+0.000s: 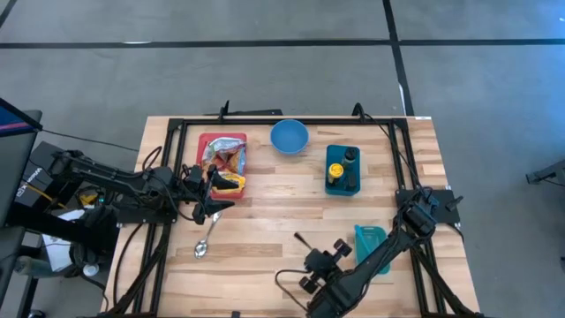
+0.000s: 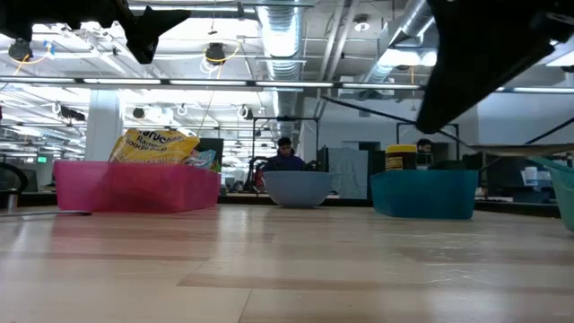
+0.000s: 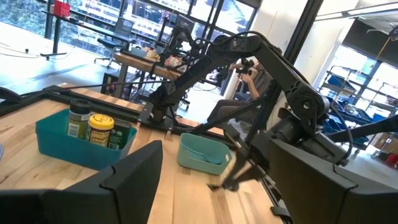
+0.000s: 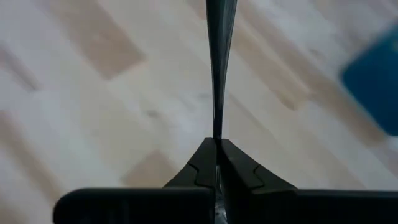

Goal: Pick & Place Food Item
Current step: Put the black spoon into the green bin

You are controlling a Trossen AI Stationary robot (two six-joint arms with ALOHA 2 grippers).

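The crinkly yellow snack packet (image 1: 225, 159) lies in the pink plastic tray (image 1: 205, 141) at the desk's left rear. The left tool (image 1: 214, 196), fingers apart, hovers just beside it, far nearer than the right tool (image 1: 320, 265), pressed together.

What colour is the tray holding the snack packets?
Pink. The tray shows best in the low view, with a yellow snack packet sticking up from it.
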